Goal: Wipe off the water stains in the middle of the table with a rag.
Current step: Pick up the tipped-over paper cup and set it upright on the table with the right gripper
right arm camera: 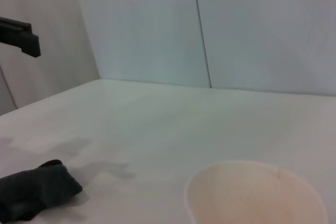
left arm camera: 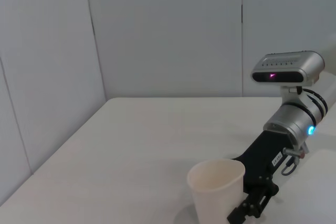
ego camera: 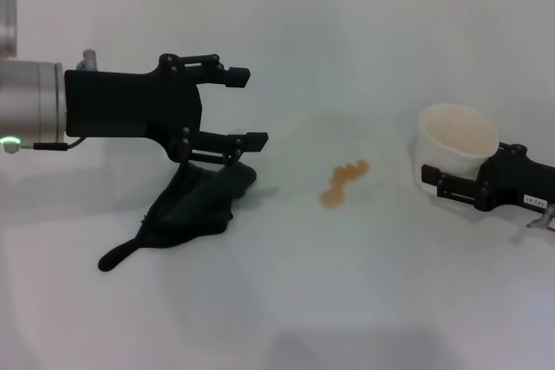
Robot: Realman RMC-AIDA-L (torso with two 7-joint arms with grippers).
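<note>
Water stains [ego camera: 343,183] remain unwiped at mid-table [ego camera: 364,41] — the left gripper [ego camera: 243,108], jaws spread and holding nothing, hovers over the black rag [ego camera: 195,205] toward the left edge, while the right gripper [ego camera: 451,184] clasps the paper cup [ego camera: 455,140] near the right edge.

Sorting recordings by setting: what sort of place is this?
Probably a lab test bench: a bare white table walled by plain panels, holding only a rag, a paper cup and a small spill.
</note>
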